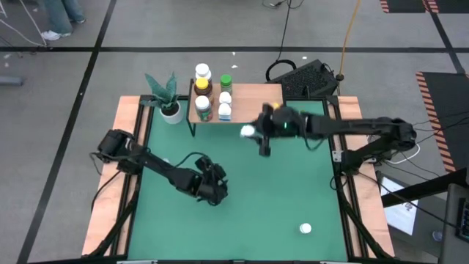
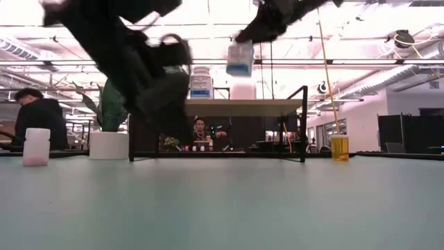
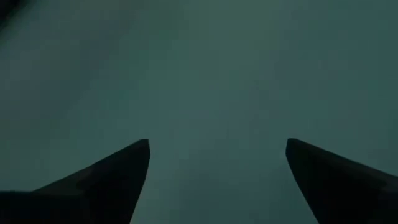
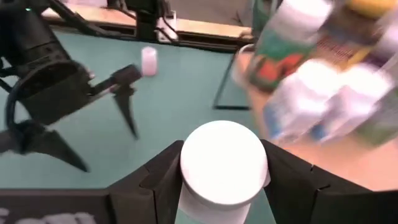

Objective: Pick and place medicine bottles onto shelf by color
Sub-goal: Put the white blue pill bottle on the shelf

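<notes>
The shelf [image 1: 253, 97] is a light-wood board on black legs at the table's far side. Several bottles [image 1: 212, 92] stand on its left part. My right gripper [image 1: 254, 133] hovers just in front of the shelf, shut on a white-capped, white-and-blue bottle [image 2: 239, 59]. My left gripper [image 1: 212, 187] is open above the green tabletop at the middle-left, with nothing between its fingers [image 3: 118, 174]. A pale bottle [image 2: 36, 146] stands on the table at the left, and an orange one [image 2: 339, 147] to the right of the shelf. A white-capped bottle [image 1: 305, 229] stands near the near-right corner. My right gripper pinches the white-and-blue bottle between its two fingers [image 4: 158, 177], one on each side of the white cap [image 4: 222, 163]. It comes at the bottle from the table's right, slanting down. The bottle is lifted clear, higher than the shelf board.
A small white pot with a green plant [image 1: 170, 106] stands by the shelf's left end. The right part of the shelf board [image 1: 256, 94] is bare. Wooden rails [image 1: 124, 161] border the green table. People sit in the room behind [image 2: 38, 118].
</notes>
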Controlling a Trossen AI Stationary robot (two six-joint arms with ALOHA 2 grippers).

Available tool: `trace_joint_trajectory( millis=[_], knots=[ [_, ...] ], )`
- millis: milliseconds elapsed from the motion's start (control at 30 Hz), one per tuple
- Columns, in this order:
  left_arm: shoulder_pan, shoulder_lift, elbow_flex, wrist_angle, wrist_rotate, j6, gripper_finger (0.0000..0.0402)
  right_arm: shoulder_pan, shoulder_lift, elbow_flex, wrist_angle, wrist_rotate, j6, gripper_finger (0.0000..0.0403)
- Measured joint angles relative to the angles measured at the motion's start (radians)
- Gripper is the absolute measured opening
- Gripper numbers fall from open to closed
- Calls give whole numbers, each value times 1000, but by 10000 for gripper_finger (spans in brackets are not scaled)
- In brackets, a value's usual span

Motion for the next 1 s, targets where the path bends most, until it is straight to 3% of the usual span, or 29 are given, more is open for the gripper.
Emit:
trace_joint_trajectory(
  millis=[200, 467, 600, 833, 1000],
  knots=[
    [89, 63, -49, 209, 189, 82, 352, -207, 30, 194, -121, -99, -266, 184],
    [141, 75, -69, 273, 212, 139, 336, -494, 209, 373, -226, -458, -387, 182],
    [159, 79, -72, 341, 231, 189, 335, -549, 338, 512, -284, -543, -428, 182],
    [175, 80, -73, 346, 240, 199, 335, -576, 521, 755, -495, -572, -527, 182],
    [185, 80, -72, 350, 239, 206, 335, -581, 576, 795, -542, -573, -596, 182]
  ],
)
